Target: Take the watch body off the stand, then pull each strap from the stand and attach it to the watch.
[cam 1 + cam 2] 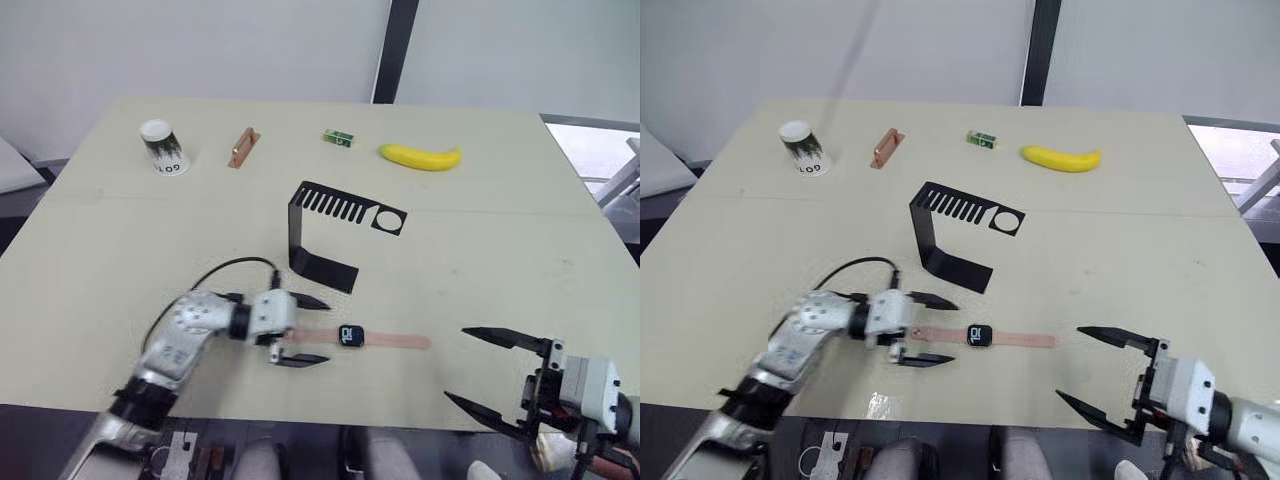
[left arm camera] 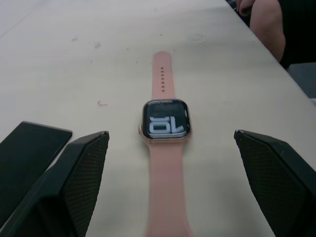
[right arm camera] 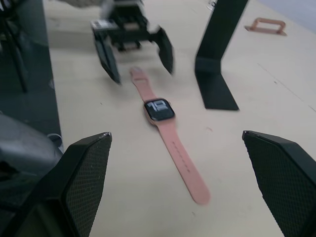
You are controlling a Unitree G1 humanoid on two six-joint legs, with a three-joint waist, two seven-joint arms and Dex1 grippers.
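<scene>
The watch body (image 1: 350, 336) lies flat on the table near the front edge, its screen showing "10". A pink strap (image 1: 398, 341) runs out of it to the right and another strap (image 1: 312, 335) to the left; both look joined to the case (image 2: 165, 120). My left gripper (image 1: 305, 330) is open, its fingers straddling the left strap without touching it. To the right, my right gripper (image 1: 482, 370) is open too, a short way from the right strap's tip (image 3: 197, 190). The black stand (image 1: 335, 230) rises behind the watch with nothing in its slots.
Along the far side stand a white paper cup (image 1: 163, 146), a copper-brown block (image 1: 243, 147), a small green box (image 1: 338, 138) and a banana (image 1: 420, 157). The table's front edge (image 1: 330, 420) is close under both grippers. A person's arm (image 2: 266, 24) shows past the table edge.
</scene>
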